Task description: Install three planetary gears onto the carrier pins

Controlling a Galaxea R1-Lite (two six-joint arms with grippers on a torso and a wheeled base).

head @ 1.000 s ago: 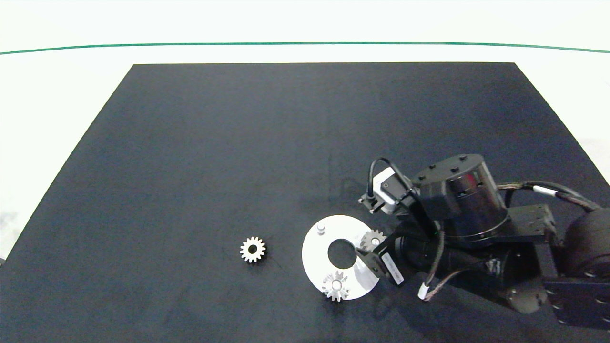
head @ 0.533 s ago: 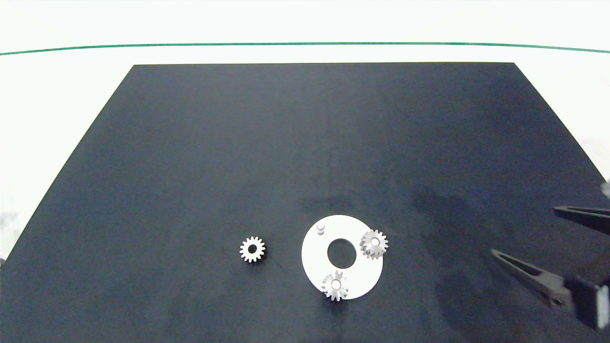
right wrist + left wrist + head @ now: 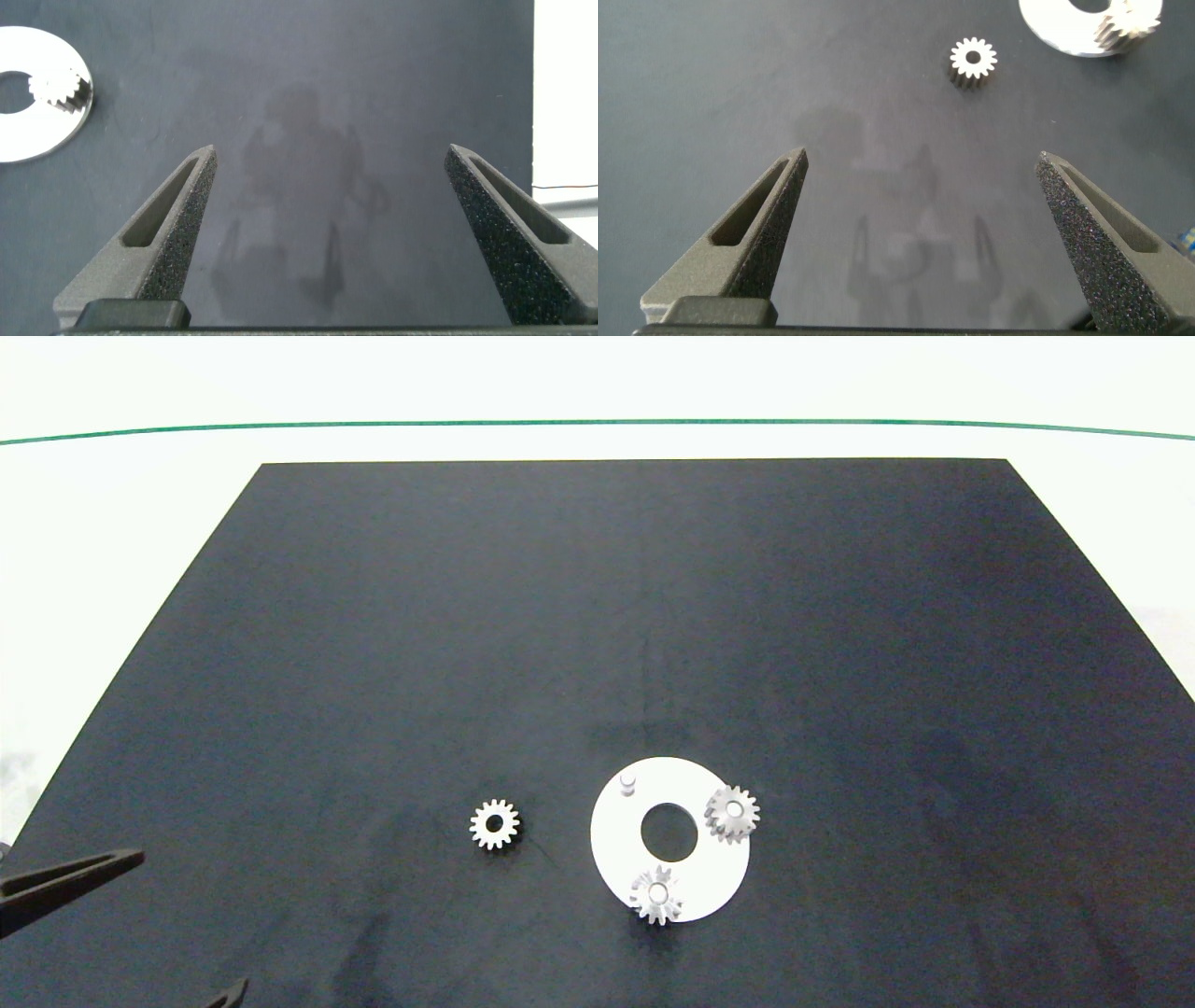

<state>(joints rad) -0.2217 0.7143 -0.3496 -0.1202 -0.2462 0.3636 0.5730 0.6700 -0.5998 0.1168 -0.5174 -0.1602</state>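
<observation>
Two gears sit on the white disc (image 3: 611,845). The left gripper (image 3: 922,168), fingers spread wide and empty, enters at the mat's 8 o'clock corner. It should centre over the loose gear (image 3: 495,824), then seat it on the bare pin (image 3: 628,782) at the disc's 11 o'clock. The right gripper (image 3: 329,161) is also wide open, off to the disc's 3 o'clock side.

The table (image 3: 597,616) was covered by a matt black surface with a faint sheen that showed dim reflections in the wrist views. The carrier disc (image 3: 719,873) was flat, smooth and white, appearing bright and slightly glossy. The free carrier pin (image 3: 628,783) looked smooth and whitish. The planetary gears, one loose on the table (image 3: 495,824) and two on the disc (image 3: 733,814) (image 3: 656,895), were silver-grey metal with a dull machined finish and crisp teeth. The left claw (image 3: 920,233) fingers (image 3: 771,224) were matt dark grey, with a rough, grainy texture on the inner pads. The right claw (image 3: 327,233) fingers (image 3: 500,233) showed the same granular, non-glossy finish.
</observation>
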